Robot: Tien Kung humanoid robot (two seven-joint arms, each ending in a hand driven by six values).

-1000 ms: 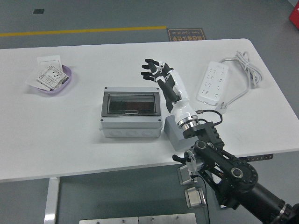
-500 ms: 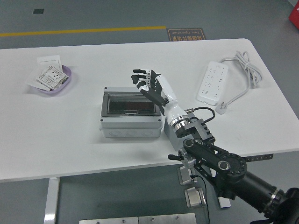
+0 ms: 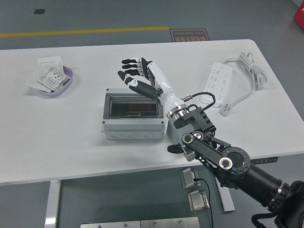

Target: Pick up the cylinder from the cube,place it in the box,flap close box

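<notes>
Looking for the cylinder — I can't see it anywhere; judging by that, it's likely already in the box [image 3: 133, 115]. The lid looks flat over the box, dark window up. My right hand [image 3: 137, 78] hovers over the box's far edge, fingers about half open, holding nothing. Box's long axis runs left-right, just below and toward me from the palm. Grey cube [image 3: 172, 133] sits touching the box's right side, mostly hidden by my forearm. Left arm not visible — the right is the only one near.
</notes>
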